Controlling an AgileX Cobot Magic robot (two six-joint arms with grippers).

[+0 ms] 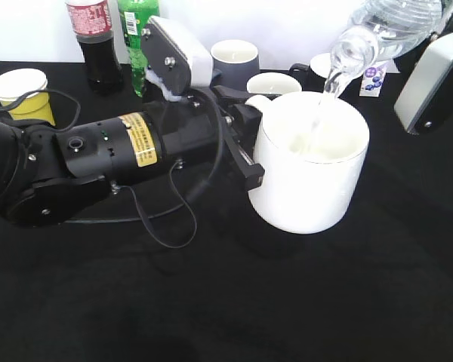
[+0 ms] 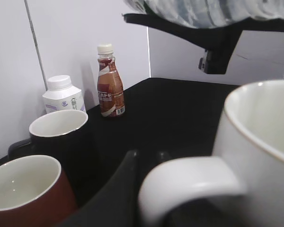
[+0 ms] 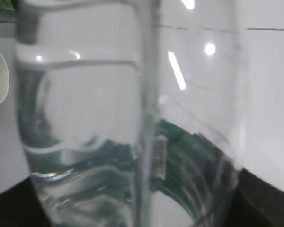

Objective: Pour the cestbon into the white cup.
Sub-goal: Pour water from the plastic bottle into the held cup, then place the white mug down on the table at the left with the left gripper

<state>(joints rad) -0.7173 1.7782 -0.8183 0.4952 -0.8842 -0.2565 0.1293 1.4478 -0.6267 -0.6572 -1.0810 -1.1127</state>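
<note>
The white cup [image 1: 309, 181] is held up above the black table, and my left gripper [image 1: 245, 132] is shut on its loop handle [image 2: 189, 184]. The cup also fills the right of the left wrist view [image 2: 260, 142], with the left gripper's fingers [image 2: 148, 156] beside the handle. My right gripper [image 1: 447, 23] is shut on the cestbon [image 1: 392, 23] and holds it tilted above the cup, mouth down. A thin stream of water [image 1: 322, 102] falls into the cup. The clear ribbed cestbon with its dark green label fills the right wrist view [image 3: 132, 118] and hides the jaws.
At the back stand a cola bottle [image 1: 94, 38], a green soda bottle [image 1: 136, 30], a yellow paper cup [image 1: 23, 94], a dark mug [image 1: 234, 60] and a small carton [image 1: 374, 79]. A red mug [image 2: 23, 194], black mug [image 2: 61, 137] and coffee bottle [image 2: 110, 82] are close.
</note>
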